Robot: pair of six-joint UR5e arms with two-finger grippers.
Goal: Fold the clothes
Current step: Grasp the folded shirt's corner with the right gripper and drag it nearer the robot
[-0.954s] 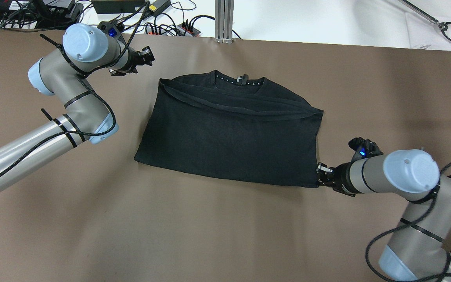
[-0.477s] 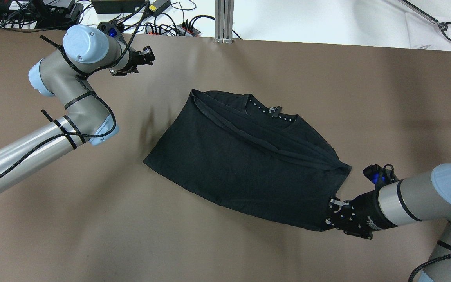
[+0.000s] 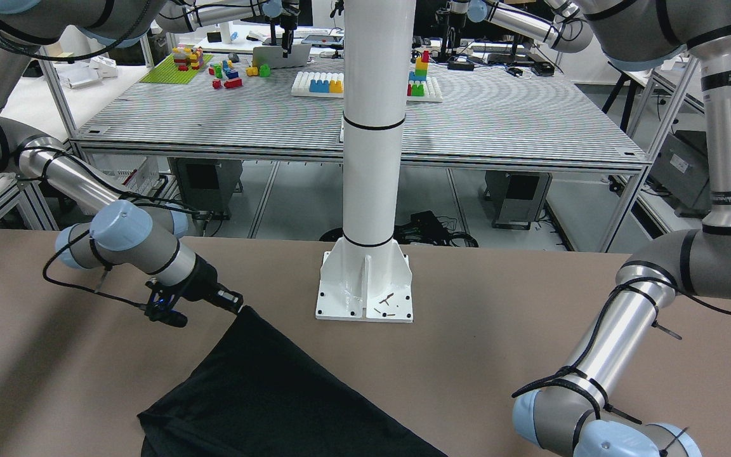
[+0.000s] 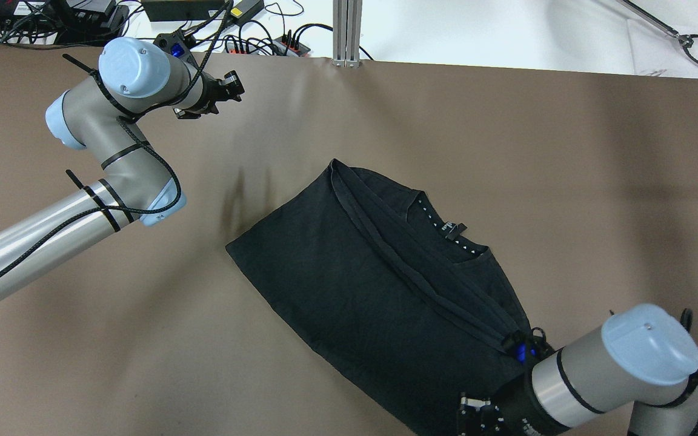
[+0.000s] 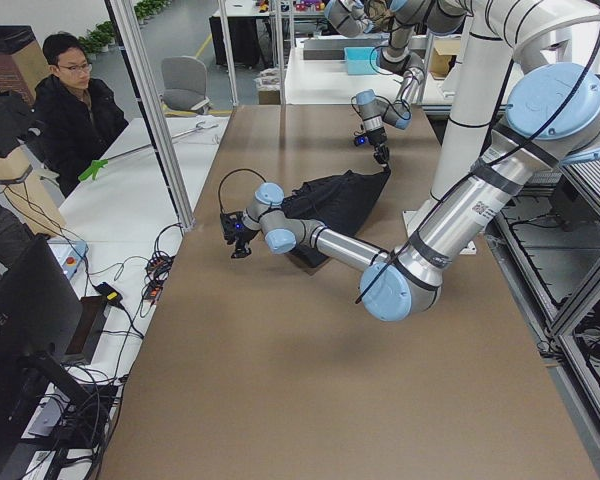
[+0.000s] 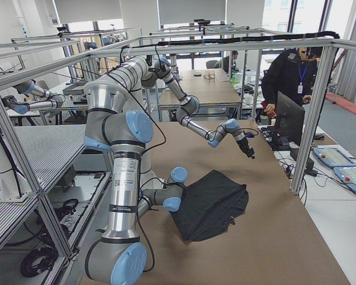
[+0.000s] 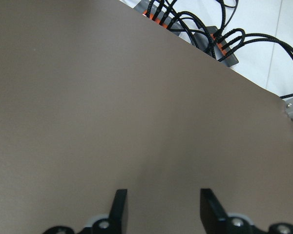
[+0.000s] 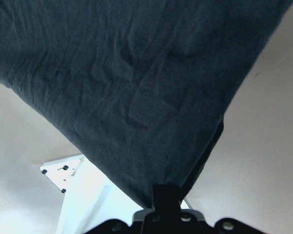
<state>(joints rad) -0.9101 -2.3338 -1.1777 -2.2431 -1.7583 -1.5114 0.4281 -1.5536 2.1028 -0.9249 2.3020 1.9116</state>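
Note:
The clothes [image 4: 379, 290] are one black shirt, folded and lying at a slant on the brown table. Its collar [image 4: 446, 230] faces the far right. My right gripper [image 4: 471, 419] is shut on the shirt's near right corner. In the front view this gripper [image 3: 237, 309] holds the corner raised, and the fabric [image 3: 264, 393] slopes down from it. The right wrist view shows the cloth [image 8: 136, 87] pinched in the shut gripper [image 8: 166, 192]. My left gripper [image 4: 235, 83] hovers far left, well away from the shirt, open [image 7: 161, 209] and holding nothing.
A white pillar stands on its base plate [image 3: 365, 285] at the table's near middle edge. Cables and a power strip [image 4: 264, 43] lie past the far edge, and a grabber tool [image 4: 688, 42] lies at the far right. A person [image 5: 75, 110] sits beside the table.
My right gripper has pulled the shirt's corner toward the robot. The shirt slid nearer and to the right and turned clockwise. The left arm has barely moved.

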